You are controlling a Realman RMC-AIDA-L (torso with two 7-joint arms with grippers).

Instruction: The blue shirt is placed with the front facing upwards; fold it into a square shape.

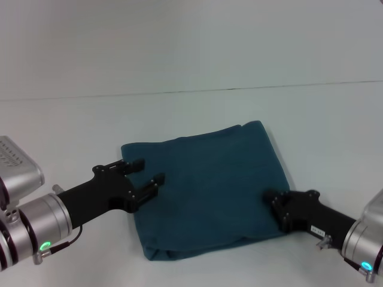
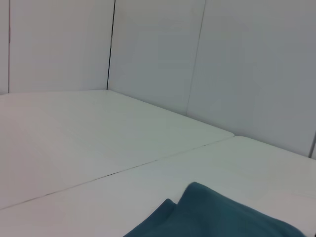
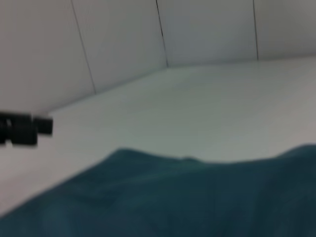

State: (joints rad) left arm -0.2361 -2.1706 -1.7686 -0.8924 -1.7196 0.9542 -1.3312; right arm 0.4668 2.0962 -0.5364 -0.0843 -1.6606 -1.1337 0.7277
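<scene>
Right gripper [image 1: 276,203]: was seen low at the near right, at the shirt's right edge; whether its fingers were parted or closed could not be told.
Left gripper [image 1: 146,171]: was held over the shirt's left edge, its two fingers spread apart with nothing between them.
Blue shirt [image 1: 209,185]: was laid flat on the white table [image 1: 179,119], already folded into a roughly square packet, no print or neck being shown.
Step in hand: a fold was judged still under way, with both grippers at the cloth's edges.
Next move: the right gripper was to be taken inward, to the left over the cloth.
</scene>
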